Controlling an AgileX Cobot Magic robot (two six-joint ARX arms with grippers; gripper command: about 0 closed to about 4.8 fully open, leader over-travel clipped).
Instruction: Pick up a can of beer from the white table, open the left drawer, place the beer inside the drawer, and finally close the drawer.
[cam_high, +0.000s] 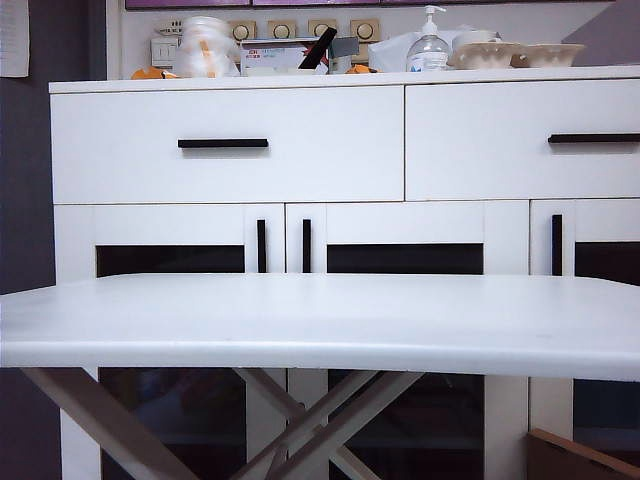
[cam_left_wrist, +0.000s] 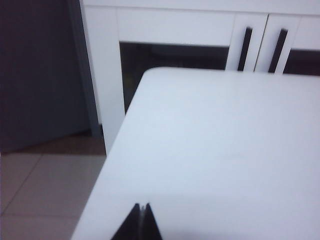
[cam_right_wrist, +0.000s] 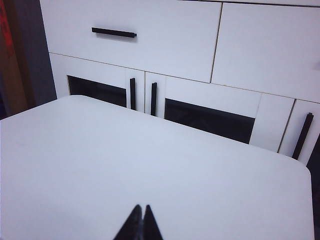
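Both grippers, left gripper (cam_left_wrist: 143, 209) and right gripper (cam_right_wrist: 141, 210), have fingers pressed together, empty, above the bare white table (cam_high: 320, 315). The left drawer (cam_high: 228, 145) sits shut behind. No can of beer shows; reaching blind risks grabbing nothing.

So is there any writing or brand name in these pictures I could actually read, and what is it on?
None can be read.
Box on the cabinet top: red and dark print, too small and blurred.
Pump bottle: label illegible.
Paper sheet on the wall: no legible text.
White table, left drawer: plain, no markings.
Wrist views: no text, only the shut left gripper and right gripper.
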